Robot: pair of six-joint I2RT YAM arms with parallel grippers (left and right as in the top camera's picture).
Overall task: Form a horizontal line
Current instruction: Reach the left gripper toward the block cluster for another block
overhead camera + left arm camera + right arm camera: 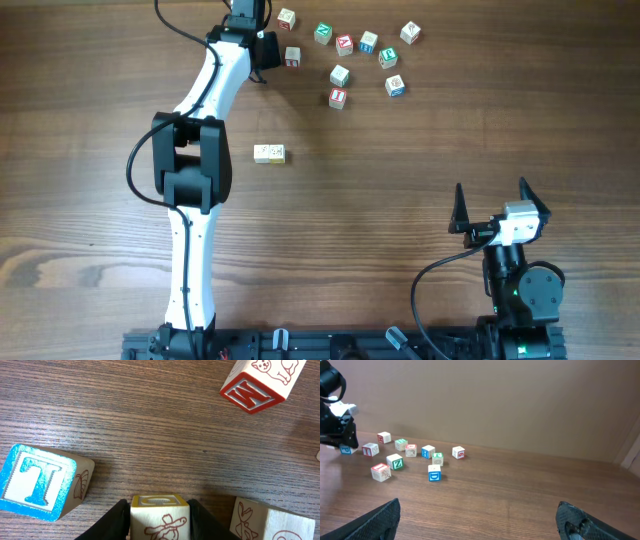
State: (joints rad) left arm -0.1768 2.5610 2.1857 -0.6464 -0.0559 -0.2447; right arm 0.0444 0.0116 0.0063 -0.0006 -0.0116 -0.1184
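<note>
Pick step: a yellow-edged cube (160, 522) is flanked by the left end effector (160, 509), grip cannot be told; the right end effector (490, 192) is spread apart. Next it must be carried to the horizontal line (269, 153), started on the counter (400, 200)

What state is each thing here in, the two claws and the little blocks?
Left gripper: jaws against both sides of a yellow-lettered cube.
Yellow-lettered cube: upright, between the jaws.
Right gripper: open, empty.
Short row: two cubes touching side by side.
Loose cubes: scattered, apart from the row.
</note>
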